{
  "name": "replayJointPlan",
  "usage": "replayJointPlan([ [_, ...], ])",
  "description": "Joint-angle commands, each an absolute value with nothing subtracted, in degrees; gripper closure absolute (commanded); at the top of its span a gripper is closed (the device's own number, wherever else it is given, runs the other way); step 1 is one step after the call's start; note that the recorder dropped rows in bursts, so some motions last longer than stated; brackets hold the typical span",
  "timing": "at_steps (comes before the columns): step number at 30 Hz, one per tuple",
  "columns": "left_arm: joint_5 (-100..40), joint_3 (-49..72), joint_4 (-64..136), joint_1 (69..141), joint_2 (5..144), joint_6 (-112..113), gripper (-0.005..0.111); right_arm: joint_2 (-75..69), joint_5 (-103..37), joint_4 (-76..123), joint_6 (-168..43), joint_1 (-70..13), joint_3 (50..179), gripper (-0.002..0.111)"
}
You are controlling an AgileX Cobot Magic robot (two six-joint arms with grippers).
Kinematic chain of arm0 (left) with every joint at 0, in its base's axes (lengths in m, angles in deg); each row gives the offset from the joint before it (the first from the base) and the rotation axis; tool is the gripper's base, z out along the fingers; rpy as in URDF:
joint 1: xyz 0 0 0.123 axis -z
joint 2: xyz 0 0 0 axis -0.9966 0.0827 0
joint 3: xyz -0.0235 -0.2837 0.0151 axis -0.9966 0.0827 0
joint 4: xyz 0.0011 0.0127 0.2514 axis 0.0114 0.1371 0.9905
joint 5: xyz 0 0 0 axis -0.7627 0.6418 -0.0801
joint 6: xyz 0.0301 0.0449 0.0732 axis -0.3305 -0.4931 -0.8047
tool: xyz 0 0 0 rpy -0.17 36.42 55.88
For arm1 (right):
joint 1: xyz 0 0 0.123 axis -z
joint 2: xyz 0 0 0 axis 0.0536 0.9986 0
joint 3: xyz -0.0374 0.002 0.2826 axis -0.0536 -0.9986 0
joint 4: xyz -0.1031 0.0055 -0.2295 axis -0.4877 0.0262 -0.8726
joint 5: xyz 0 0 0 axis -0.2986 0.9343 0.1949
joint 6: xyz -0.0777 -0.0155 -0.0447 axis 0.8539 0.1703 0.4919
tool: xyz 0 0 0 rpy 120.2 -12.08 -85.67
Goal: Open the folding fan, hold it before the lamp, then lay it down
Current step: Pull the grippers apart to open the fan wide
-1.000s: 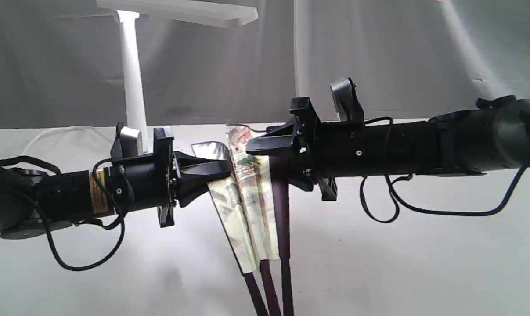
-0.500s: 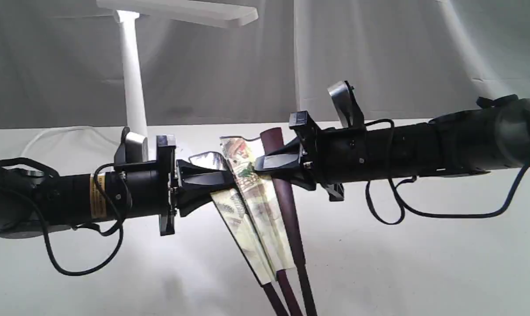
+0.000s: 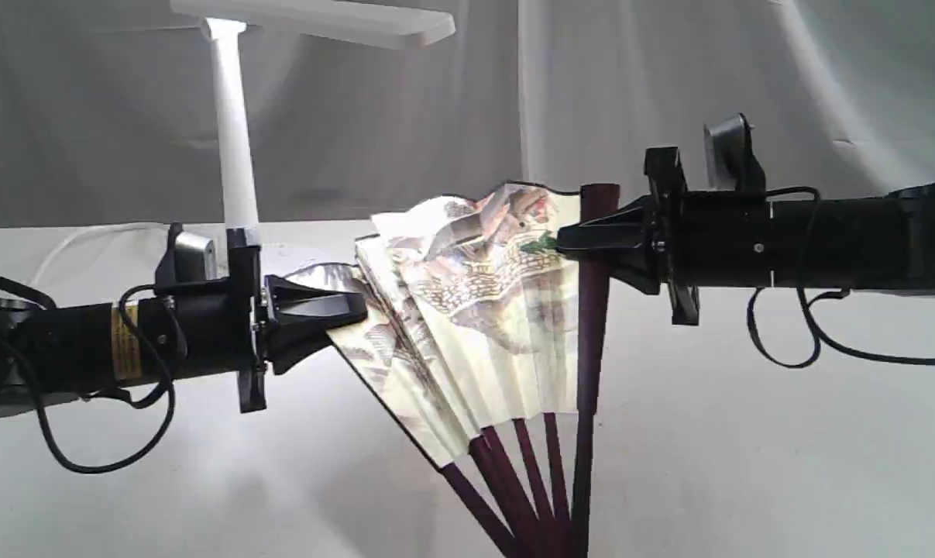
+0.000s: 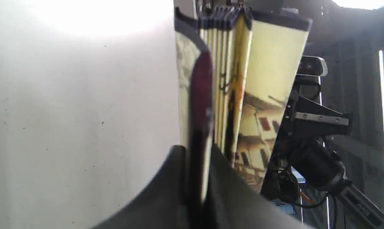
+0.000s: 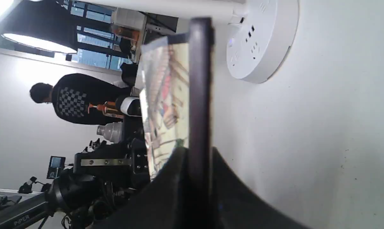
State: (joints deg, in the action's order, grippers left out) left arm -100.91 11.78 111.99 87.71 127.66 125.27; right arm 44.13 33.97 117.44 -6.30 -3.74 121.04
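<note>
The folding fan (image 3: 482, 310) hangs partly spread in mid-air between both arms, cream pleats with a painted village, maroon ribs converging at the bottom. My left gripper (image 3: 351, 310) is shut on the fan's left guard (image 4: 199, 105). My right gripper (image 3: 572, 239) is shut on the upright right guard (image 5: 198, 95). The white lamp (image 3: 235, 147) stands behind and to the left of the fan, its flat head (image 3: 320, 17) overhead. In the right wrist view the lamp's round socketed base (image 5: 261, 41) lies just beyond the guard.
The table top is plain white and a grey cloth hangs as a backdrop (image 3: 668, 93). A white cable (image 3: 87, 232) trails from the lamp at the back left. Black cables droop under both arms. A person (image 5: 74, 98) and other equipment show in the right wrist view's background.
The right gripper has pulled its guard to the right and the left gripper drew back left, spreading the fan from a narrow bundle into a partly open sweep.
</note>
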Motion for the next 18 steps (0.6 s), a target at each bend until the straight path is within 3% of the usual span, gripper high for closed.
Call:
replayJointPlan([
  [1,-99.69,11.71,116.58,86.37,127.35,125.94,0.107,43.55,34.58,119.3,-6.56,-2.04,121.05,0.108],
  [18,-99.69,11.71,119.6,80.59,127.35,127.64,0.107,43.55,32.27,119.94,-8.14,6.87,121.05,0.108],
])
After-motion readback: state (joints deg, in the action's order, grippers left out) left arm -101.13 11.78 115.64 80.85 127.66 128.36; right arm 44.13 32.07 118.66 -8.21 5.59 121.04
